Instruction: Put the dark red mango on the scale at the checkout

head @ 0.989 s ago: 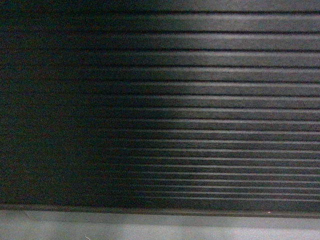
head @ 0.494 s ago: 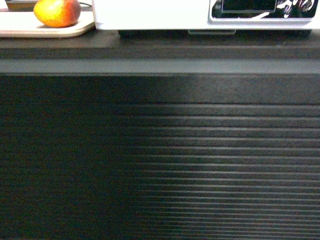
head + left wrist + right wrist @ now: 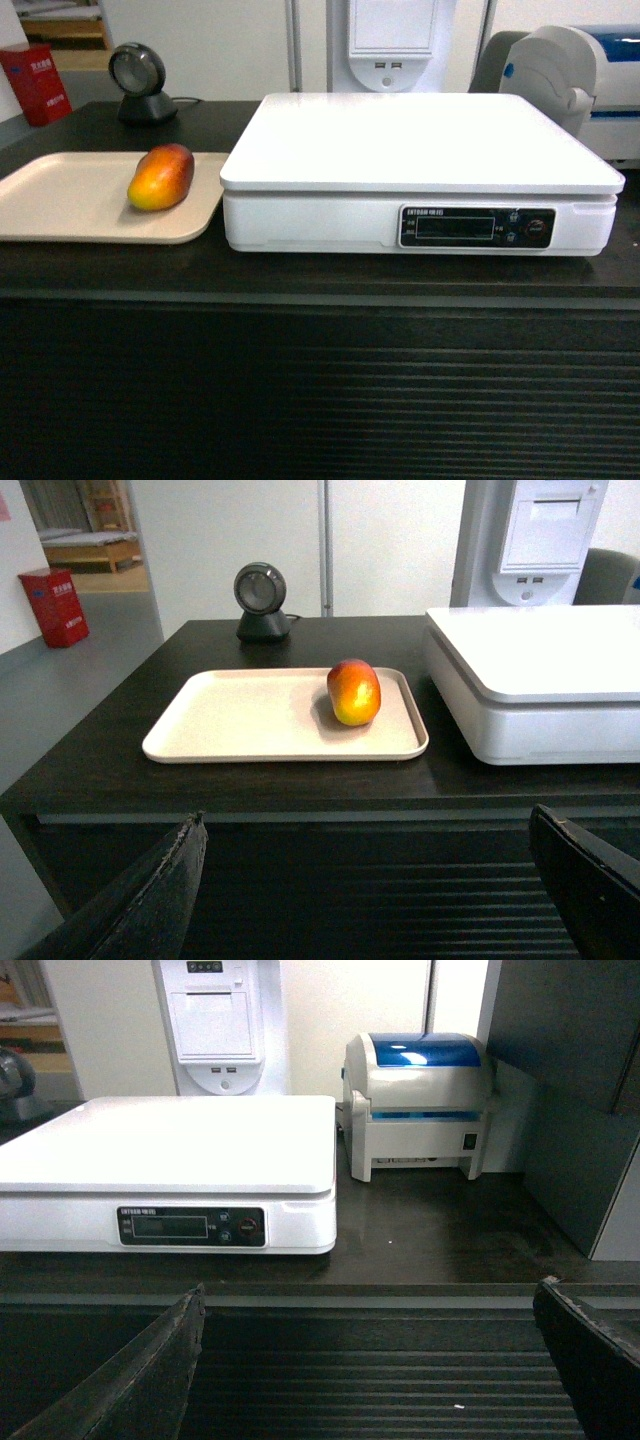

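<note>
Your dark red mango (image 3: 161, 177) is lying on its side on the flat beige tray (image 3: 60, 205), toward the tray's right end, red end pointing away from you and yellow-orange end facing the front. The tray is sitting on the black top of the checkout (image 3: 320, 280), its right edge just beside the scale (image 3: 420, 175). The scale's white platform is lying bare, and its dark display panel is facing you above the ribbed counter front. Behind the tray a small round black device on a stand (image 3: 261, 602) is standing near the counter's back edge; a white and blue printer (image 3: 420, 1100) is sitting to the right of the scale. Your left gripper (image 3: 370, 890) is hanging spread wide in front of the counter, holding nothing, and your right gripper (image 3: 375, 1370) is hanging likewise spread and empty.
</note>
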`<state>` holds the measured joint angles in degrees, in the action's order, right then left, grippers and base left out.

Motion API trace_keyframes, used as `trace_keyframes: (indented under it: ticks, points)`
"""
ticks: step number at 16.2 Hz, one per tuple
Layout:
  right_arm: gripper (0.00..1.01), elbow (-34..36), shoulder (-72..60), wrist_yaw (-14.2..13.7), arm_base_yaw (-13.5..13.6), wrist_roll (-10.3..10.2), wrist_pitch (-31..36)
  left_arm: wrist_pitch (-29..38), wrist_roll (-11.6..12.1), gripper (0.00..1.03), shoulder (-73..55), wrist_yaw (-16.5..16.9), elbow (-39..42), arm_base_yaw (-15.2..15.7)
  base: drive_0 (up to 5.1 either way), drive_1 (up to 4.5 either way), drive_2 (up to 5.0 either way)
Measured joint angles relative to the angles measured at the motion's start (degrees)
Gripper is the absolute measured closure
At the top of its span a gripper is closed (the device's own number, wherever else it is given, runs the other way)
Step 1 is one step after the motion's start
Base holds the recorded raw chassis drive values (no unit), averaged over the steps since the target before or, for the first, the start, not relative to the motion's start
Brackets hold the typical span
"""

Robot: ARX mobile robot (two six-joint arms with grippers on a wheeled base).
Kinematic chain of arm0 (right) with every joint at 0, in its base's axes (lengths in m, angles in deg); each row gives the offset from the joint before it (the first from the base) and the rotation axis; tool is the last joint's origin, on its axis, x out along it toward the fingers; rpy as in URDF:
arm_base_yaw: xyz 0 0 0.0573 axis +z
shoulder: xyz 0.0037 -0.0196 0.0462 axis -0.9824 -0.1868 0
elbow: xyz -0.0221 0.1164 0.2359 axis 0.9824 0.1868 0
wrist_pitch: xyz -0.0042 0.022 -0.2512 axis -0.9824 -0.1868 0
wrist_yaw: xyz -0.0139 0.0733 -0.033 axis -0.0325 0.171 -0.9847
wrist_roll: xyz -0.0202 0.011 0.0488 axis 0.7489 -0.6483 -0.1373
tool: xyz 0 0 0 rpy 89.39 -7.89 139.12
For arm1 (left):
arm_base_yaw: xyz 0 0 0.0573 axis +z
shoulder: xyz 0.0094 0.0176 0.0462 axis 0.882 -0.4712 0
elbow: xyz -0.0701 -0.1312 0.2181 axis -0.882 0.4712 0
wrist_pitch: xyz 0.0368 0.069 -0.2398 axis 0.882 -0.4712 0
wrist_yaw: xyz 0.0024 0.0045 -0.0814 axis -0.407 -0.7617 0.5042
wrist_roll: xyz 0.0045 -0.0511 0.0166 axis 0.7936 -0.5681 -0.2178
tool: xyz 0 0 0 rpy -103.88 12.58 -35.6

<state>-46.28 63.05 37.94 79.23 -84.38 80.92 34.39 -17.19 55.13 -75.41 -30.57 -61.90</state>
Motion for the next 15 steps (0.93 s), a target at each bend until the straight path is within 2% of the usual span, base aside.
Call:
trace_keyframes:
  ticks: [15]
  points:
    - [0.03, 0.0, -0.02, 0.0, 0.0, 0.0, 0.07, -0.02, 0.0, 0.05, 0.0, -0.02, 0.0, 0.0, 0.0, 0.0, 0.0]
